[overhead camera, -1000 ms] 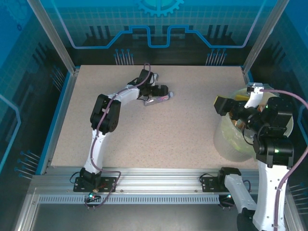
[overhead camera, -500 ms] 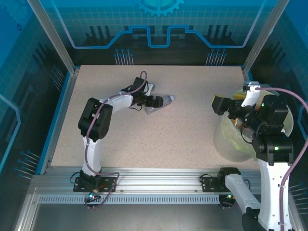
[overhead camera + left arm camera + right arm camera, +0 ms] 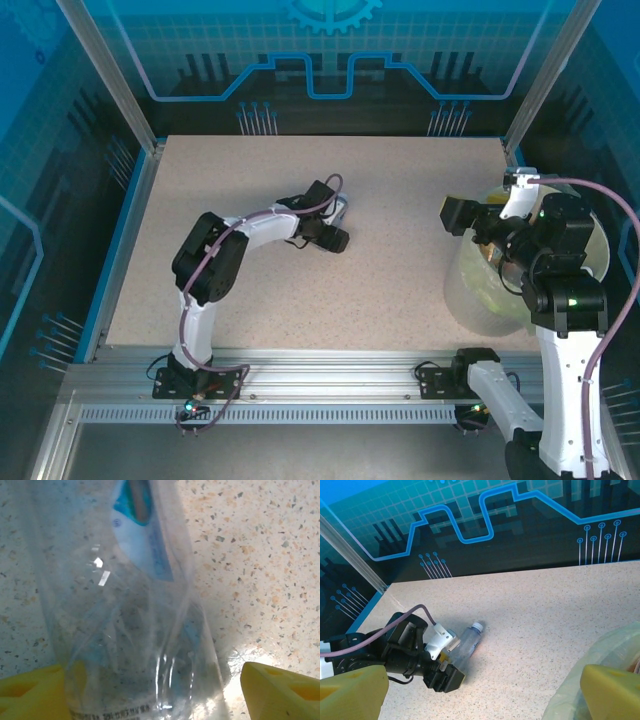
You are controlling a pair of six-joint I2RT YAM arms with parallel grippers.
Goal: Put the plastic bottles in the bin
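One clear plastic bottle (image 3: 339,209) with a white cap and a blue label lies on the speckled table, left of centre. My left gripper (image 3: 330,226) straddles its lower body. In the left wrist view the bottle (image 3: 125,630) sits between the yellow fingers (image 3: 30,692); the left one touches it and the right one stands apart, so the left gripper (image 3: 150,697) is open. The right wrist view shows this bottle (image 3: 470,642) too. My right gripper (image 3: 458,215) hangs wide open over the left rim of the bin (image 3: 470,295), holding nothing.
The pale bin with its thin bag (image 3: 620,645) stands at the table's right edge, under my right arm. Blue panels and aluminium posts (image 3: 112,80) wall in the back and sides. The metal rail (image 3: 330,365) runs along the near edge.
My left gripper swung toward the near side, coming down over the bottle, and its jaws narrowed around it. The bottle turned with it. My right arm barely moved.
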